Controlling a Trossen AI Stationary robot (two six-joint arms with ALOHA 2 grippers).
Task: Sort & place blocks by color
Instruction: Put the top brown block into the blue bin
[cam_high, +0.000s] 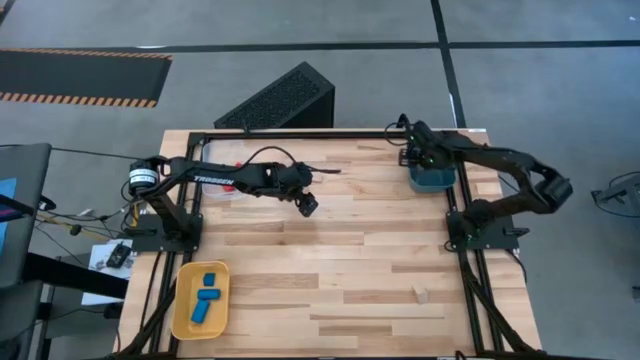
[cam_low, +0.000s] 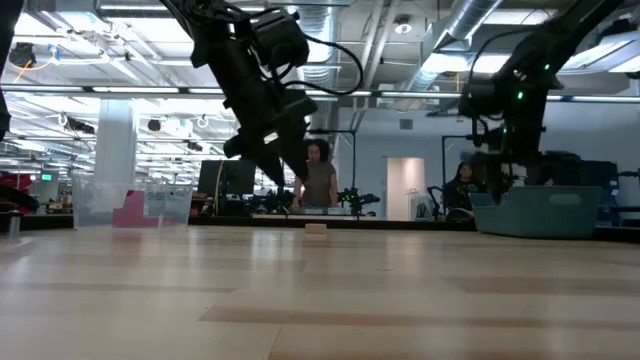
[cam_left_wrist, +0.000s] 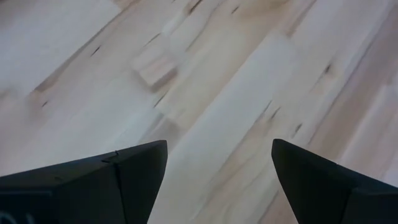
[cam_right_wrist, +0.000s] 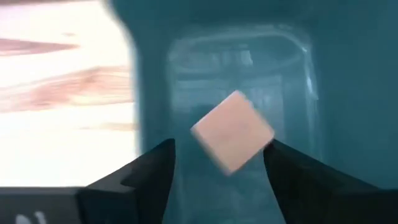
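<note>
Your right claw (cam_right_wrist: 217, 171) is hanging spread wide over the teal tray (cam_right_wrist: 323, 74), gripping nothing; a pale wood block (cam_right_wrist: 232, 130) is showing between its fingers (cam_right_wrist: 134, 177), inside the tray. Your left claw (cam_left_wrist: 217, 174) is hovering above the table (cam_high: 330, 260), also wide apart and empty, with another pale block (cam_left_wrist: 155, 65) lying ahead of it. Three blue blocks (cam_high: 206, 294) are sitting in the yellow tray (cam_high: 183, 312), well apart from both claws.

Open hall behind the pale plank counter (cam_high: 330, 260): grey floor (cam_high: 250, 25) with a hazard-striped mat (cam_high: 80, 77), a dark slatted box (cam_high: 280, 100), ceiling ducts and strip lights (cam_low: 420, 40), white column (cam_low: 113, 140), two people (cam_low: 318, 178) at desks.
</note>
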